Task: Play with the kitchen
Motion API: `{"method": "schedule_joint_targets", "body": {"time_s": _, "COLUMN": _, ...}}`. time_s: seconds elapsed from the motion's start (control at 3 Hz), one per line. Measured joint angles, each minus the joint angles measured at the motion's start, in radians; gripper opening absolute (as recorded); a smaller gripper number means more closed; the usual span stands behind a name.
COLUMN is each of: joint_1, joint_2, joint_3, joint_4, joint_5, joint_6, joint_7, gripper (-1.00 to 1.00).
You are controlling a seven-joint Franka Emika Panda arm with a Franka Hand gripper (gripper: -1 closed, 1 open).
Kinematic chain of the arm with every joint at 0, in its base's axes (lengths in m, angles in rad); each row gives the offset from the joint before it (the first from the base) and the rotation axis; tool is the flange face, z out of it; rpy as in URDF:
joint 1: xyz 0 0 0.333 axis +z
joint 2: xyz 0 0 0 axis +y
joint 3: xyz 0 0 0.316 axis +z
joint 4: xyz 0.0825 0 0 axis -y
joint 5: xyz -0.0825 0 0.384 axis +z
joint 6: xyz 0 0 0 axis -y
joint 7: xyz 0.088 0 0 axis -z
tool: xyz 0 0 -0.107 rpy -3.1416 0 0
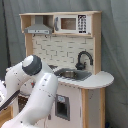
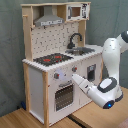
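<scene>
At the front panel of the kitchen (image 2: 55,60), just above the oven door (image 2: 63,96), the arm's gripper (image 2: 75,78) is pressed up close to the row of small knobs (image 2: 56,76) below the stove top (image 2: 51,58). From where I stand I cannot tell whether it is parted or closed, nor whether it actually has hold of a knob; it looks to be touching or nearly touching the panel. My guess is that the step in hand is working one of those controls, and the next move calls for a small, careful turn or push without shoving the whole toy backwards.

The kitchen itself stands upright on the wooden tabletop (image 2: 20,120) against a grey curtain (image 2: 10,50), its sink (image 1: 72,75) and black faucet (image 1: 82,59) on the counter, the grey hood (image 1: 39,29) and a little microwave (image 1: 70,23) up top.

In the first exterior view the arm's white links (image 1: 35,90) fill the foreground and hide the oven side in part. A low table edge (image 2: 100,117) lies under the arm in the second exterior view, so there is little room to drop the elbow.
</scene>
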Motion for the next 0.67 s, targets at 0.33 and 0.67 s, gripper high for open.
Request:
{"method": "schedule_joint_targets", "body": {"time_s": 0.33, "joint_1": -0.010, "joint_2": 0.000, "joint_3": 0.003, "joint_4": 0.006, "joint_5": 0.000, "joint_6": 0.005, "joint_7": -0.121, "gripper": 1.00}}
{"method": "schedule_joint_targets", "body": {"time_s": 0.67, "joint_1": -0.017, "joint_2": 0.000, "joint_3": 0.006, "joint_4": 0.021, "joint_5": 0.000, "joint_6": 0.028, "joint_7": -0.242, "gripper": 1.00}}
